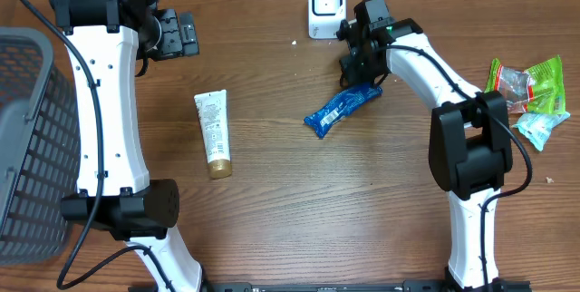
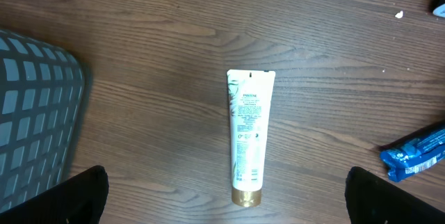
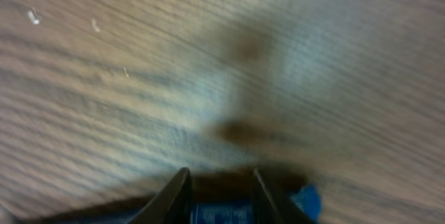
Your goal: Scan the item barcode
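My right claw [image 1: 365, 79] pinches the packet [image 1: 337, 111] by its end to swing it round on the table; my left claw [image 1: 179, 34] gapes idle.

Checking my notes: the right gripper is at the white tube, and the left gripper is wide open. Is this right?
No. The right gripper is at the blue packet, not the tube, as the overhead view shows. The left gripper is wide open.

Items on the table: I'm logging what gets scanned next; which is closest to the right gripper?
The blue packet; its end sits between the fingers of the right gripper. The white tube lies far left, the green packets at the right edge.
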